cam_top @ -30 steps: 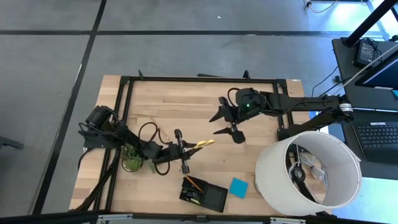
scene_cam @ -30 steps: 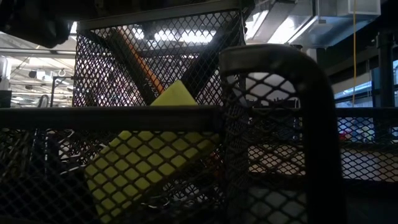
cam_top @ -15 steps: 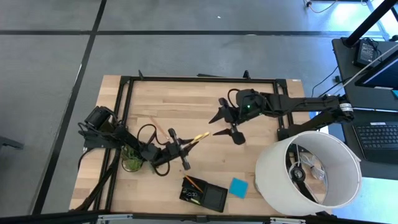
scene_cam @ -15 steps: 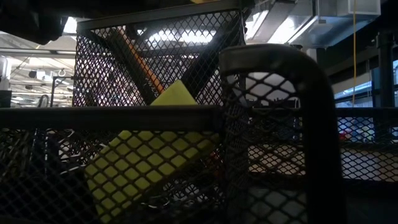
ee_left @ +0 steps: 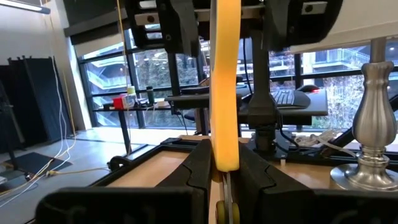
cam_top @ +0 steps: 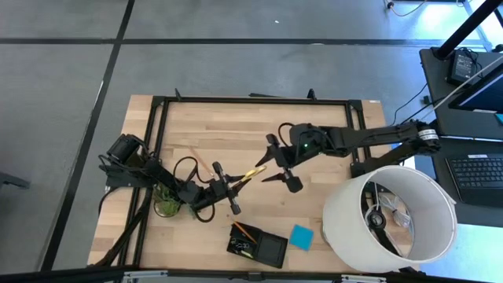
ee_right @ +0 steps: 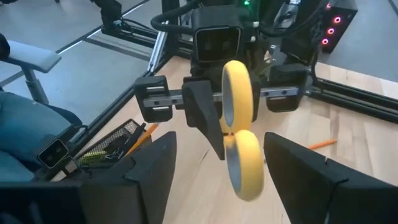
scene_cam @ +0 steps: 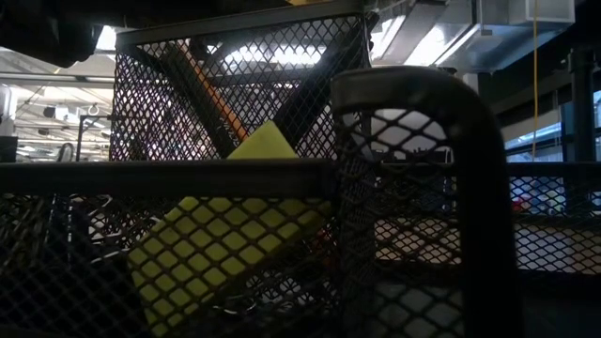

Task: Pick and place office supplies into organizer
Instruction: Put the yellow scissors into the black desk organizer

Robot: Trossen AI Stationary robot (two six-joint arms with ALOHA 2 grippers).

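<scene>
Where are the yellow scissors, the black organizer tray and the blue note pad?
yellow scissors [ee_right: 237, 140]: right wrist view, on the handle loops.
black organizer tray [cam_top: 271, 250]: high view, on its dark bare compartment.
blue note pad [cam_top: 301, 237]: high view, on the pad's middle.

Yellow-handled scissors [cam_top: 250, 174] held midair; black organizer [cam_top: 258, 245] near table's front edge.

Your left gripper [cam_top: 228, 189] is holding the yellow-handled scissors [cam_top: 253, 172] still, with the handles now pointing toward the right gripper [cam_top: 280, 163]. Your right gripper is sliding in toward those handles, fingers spread wide, its tips now just beside them.
</scene>
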